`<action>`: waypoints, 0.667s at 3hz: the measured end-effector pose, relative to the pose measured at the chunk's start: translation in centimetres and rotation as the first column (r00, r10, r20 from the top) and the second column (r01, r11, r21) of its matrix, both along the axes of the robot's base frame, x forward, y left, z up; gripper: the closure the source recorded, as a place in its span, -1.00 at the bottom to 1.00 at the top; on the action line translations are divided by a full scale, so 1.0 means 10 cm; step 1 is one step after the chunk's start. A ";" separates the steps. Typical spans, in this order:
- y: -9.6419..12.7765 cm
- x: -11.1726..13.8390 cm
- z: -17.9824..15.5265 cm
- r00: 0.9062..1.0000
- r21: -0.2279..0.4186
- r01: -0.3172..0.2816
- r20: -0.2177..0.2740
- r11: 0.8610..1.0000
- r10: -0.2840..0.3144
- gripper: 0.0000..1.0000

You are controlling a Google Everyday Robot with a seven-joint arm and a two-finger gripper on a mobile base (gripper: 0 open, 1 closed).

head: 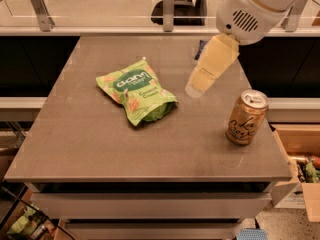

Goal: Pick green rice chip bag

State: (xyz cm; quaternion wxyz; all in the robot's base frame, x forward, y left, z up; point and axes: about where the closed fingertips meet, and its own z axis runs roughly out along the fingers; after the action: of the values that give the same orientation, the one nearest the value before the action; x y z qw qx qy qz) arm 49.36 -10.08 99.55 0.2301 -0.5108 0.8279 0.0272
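Observation:
The green rice chip bag point(136, 91) lies flat on the grey table point(100, 144), left of centre, its dark-green oval logo facing up. My gripper point(195, 88) hangs from the white arm housing point(255, 6) at the upper right and points down-left. Its tip is above the table, a short way to the right of the bag and not touching it.
A gold drink can point(246, 117) stands upright near the table's right edge. A small dark-blue packet point(201, 46) lies at the back, mostly hidden behind the gripper. A cardboard box point(300, 159) sits to the right of the table, and a railing runs behind it.

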 end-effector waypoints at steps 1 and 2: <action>0.14 0.02 -0.05 0.999 0.029 0.041 -0.003 0.999 -0.041 -1.00; 0.35 0.07 -0.19 0.997 0.105 0.079 -0.005 0.991 -0.079 -1.00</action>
State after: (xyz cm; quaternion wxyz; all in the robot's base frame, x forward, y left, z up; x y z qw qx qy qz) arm 50.02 -6.58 97.68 0.2572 -0.4646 0.8451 0.0616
